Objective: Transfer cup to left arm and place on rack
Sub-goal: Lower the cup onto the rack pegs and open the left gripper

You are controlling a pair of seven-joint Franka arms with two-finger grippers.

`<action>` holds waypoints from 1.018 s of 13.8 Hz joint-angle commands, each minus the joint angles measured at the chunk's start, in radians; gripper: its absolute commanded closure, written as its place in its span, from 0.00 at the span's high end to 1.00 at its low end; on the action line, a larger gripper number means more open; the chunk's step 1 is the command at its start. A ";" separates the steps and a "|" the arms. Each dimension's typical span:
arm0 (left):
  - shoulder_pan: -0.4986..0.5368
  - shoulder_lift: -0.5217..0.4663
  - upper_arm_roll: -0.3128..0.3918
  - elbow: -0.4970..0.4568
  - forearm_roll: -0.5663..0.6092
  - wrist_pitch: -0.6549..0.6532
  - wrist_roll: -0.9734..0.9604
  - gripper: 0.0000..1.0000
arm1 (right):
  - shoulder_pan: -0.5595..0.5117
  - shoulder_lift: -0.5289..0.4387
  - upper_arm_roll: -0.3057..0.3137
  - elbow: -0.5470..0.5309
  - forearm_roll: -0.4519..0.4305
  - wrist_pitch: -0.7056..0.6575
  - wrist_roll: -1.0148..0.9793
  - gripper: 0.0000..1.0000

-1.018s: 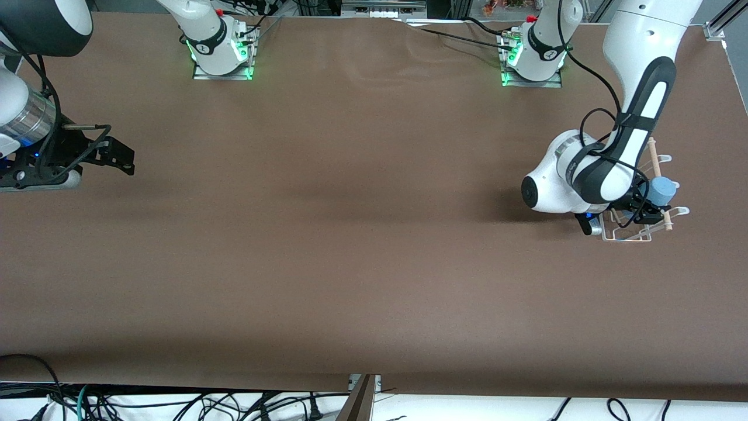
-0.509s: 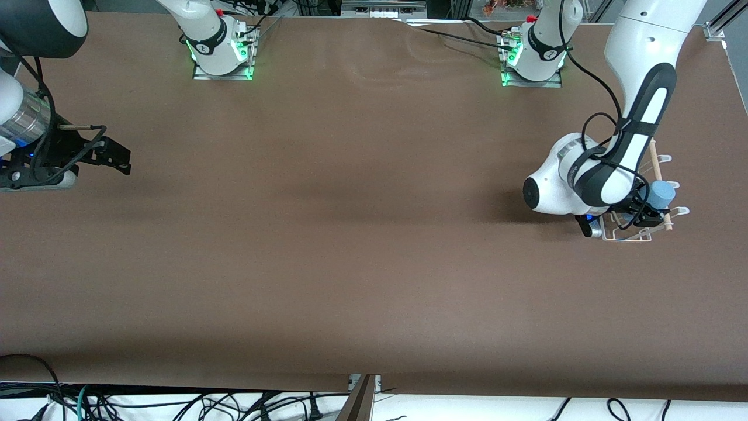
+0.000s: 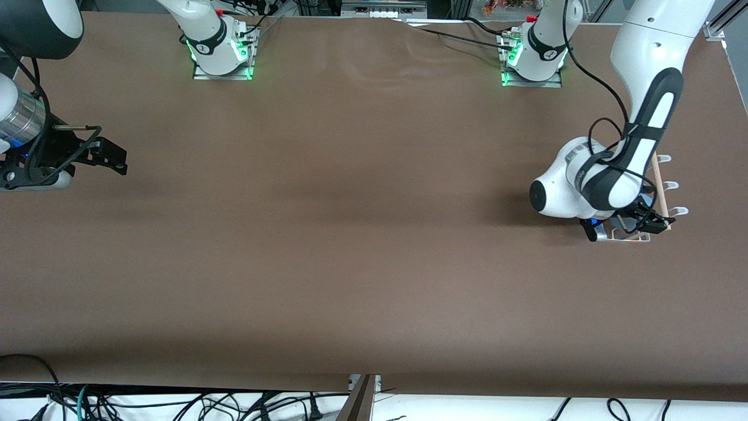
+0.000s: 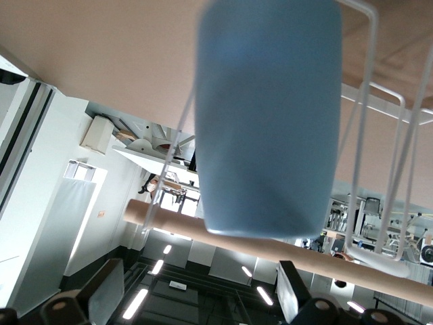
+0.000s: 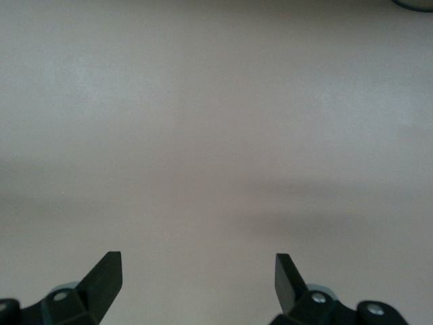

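The light-blue cup (image 4: 270,115) sits among the white wire prongs of the rack (image 4: 369,135), on my side of its pale wooden dowel (image 4: 270,247). My left gripper (image 4: 199,281) is open, its fingers apart from the cup and on my side of the dowel. In the front view the left gripper (image 3: 646,221) is at the rack (image 3: 672,186), at the left arm's end of the table, and the arm hides most of the cup. My right gripper (image 3: 114,159) is open and empty over the right arm's end of the table; its wrist view (image 5: 198,271) shows only bare table.
The brown table (image 3: 350,234) spreads between the two arms. The arm bases (image 3: 222,52) stand along its farthest edge. Cables hang below the edge nearest the camera.
My left wrist has shifted over the rack, so only bits of the cup show in the front view. My right gripper has drawn back a little toward its end of the table.
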 commanded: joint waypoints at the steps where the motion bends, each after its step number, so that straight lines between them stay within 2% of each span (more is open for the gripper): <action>1: 0.012 -0.032 -0.016 0.066 -0.094 0.014 0.001 1.00 | -0.010 -0.008 0.007 0.003 0.001 -0.011 -0.013 1.00; 4: 0.018 -0.036 -0.013 0.237 -0.408 0.004 0.010 1.00 | -0.010 -0.008 0.007 0.003 0.001 -0.011 -0.014 1.00; 8: 0.014 -0.056 -0.016 0.387 -0.737 -0.007 -0.040 1.00 | -0.010 -0.006 0.007 0.003 0.001 -0.011 -0.013 1.00; 11: 0.002 -0.085 -0.041 0.485 -0.910 -0.026 -0.108 1.00 | -0.011 -0.006 0.007 0.003 0.001 -0.009 -0.014 1.00; 13: 0.002 -0.140 -0.058 0.518 -0.955 -0.055 -0.097 1.00 | -0.011 -0.008 0.007 0.003 0.001 -0.011 -0.014 1.00; 14: 0.002 -0.141 -0.088 0.562 -0.964 -0.058 -0.096 1.00 | -0.011 -0.008 0.007 0.003 0.001 -0.009 -0.014 1.00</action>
